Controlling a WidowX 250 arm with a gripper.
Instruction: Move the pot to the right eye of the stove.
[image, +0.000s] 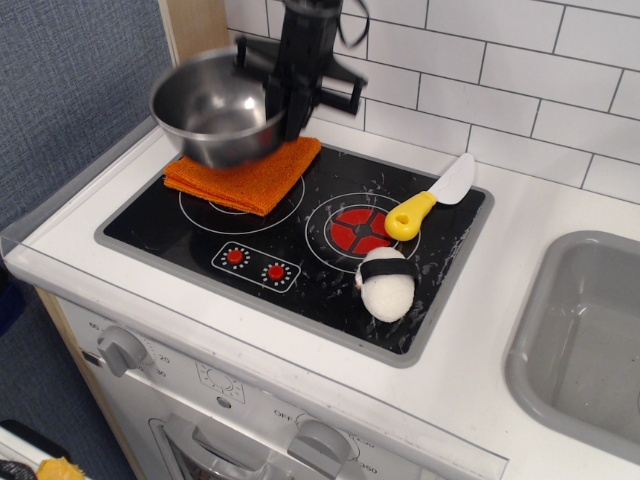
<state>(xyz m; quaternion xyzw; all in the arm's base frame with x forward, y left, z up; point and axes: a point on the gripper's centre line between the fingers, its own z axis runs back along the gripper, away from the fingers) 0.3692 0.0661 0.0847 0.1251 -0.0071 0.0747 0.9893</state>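
The shiny steel pot (215, 108) hangs in the air above the orange cloth (243, 172), tilted slightly, at the back left of the black stove (200, 235). My gripper (288, 100) is shut on the pot's right rim and holds it up. The right eye (360, 230), white rings with a red centre, lies uncovered to the right and nearer the front. A yellow-handled knife (432, 200) lies across its far right edge.
A white plush sushi piece with a black band (386, 283) sits on the stove's front right. Two red knobs (255, 264) sit at the front of the stove. A grey sink basin (585, 335) is at the right. A tiled wall stands behind.
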